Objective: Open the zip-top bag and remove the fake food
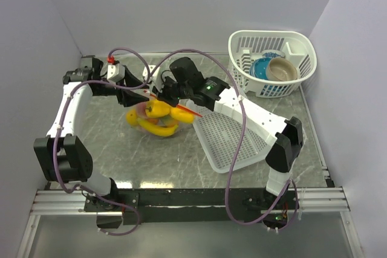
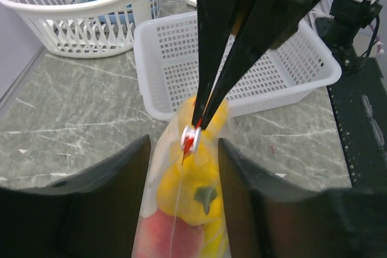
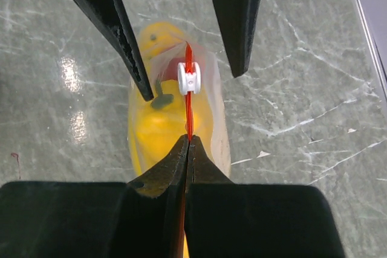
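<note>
Your right gripper is clamped tight on the red zip strip of the zip-top bag, just beside the white slider. Your left gripper is spread wide, one finger on each side of the slider, touching nothing. The bag is at the middle of the marbled table, just left of the white mesh basket, with the fake food, mostly yellow, inside it.
</note>
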Robot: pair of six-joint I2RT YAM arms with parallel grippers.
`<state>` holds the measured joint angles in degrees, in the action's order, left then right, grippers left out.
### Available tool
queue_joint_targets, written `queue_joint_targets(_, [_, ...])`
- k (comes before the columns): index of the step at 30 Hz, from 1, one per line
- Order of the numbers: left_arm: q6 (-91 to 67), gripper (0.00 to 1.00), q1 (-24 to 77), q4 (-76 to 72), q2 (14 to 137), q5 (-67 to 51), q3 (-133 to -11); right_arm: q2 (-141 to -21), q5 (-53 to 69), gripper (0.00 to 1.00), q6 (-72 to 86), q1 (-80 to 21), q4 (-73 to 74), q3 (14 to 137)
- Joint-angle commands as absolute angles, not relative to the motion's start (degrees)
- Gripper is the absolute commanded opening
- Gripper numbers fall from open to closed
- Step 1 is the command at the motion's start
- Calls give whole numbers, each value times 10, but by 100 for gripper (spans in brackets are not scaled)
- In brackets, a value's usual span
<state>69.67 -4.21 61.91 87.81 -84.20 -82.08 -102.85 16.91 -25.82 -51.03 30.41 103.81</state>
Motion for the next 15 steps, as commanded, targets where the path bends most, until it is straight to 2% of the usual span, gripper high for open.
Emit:
queue_joint_targets(1, [664, 39, -42, 594, 853, -970, -825, -976, 163, 0, -249, -517, 244, 1016])
queue_joint_targets(3, [648, 24, -42, 580, 853, -969, -816, -969, 159, 0, -244, -517, 234, 1005])
queue_joint_targets(4, [641, 11, -42, 564, 853, -968, -810, -968, 156, 0, -243, -516, 226, 1001])
queue_joint_targets(6, [649, 5, -43, 582, 848, -963, -796, -961, 153, 0, -244, -516, 219, 994])
queue_joint_targets(7, [664, 8, -43, 597, 848, -960, -790, -958, 149, 0, -245, -516, 218, 992])
queue_joint_targets(8, [709, 15, -43, 621, 848, -955, -789, -953, 148, 0, -246, -516, 218, 991])
queue_joint_targets(9, [734, 38, -43, 644, 852, -941, -790, -951, 146, 0, -249, -516, 217, 991])
queue_joint_targets(11, [829, 55, -43, 730, 860, -927, -802, -945, 145, 0, -252, -515, 217, 991])
queue_joint_targets(12, [874, 69, -43, 767, 876, -920, -809, -945, 146, 0, -254, -515, 219, 992])
queue_joint_targets(13, [881, 79, -43, 788, 883, -921, -823, -944, 146, 0, -254, -516, 221, 995])
queue_joint_targets(15, [858, 90, -43, 788, 903, -925, -838, -948, 153, 0, -251, -515, 227, 1006])
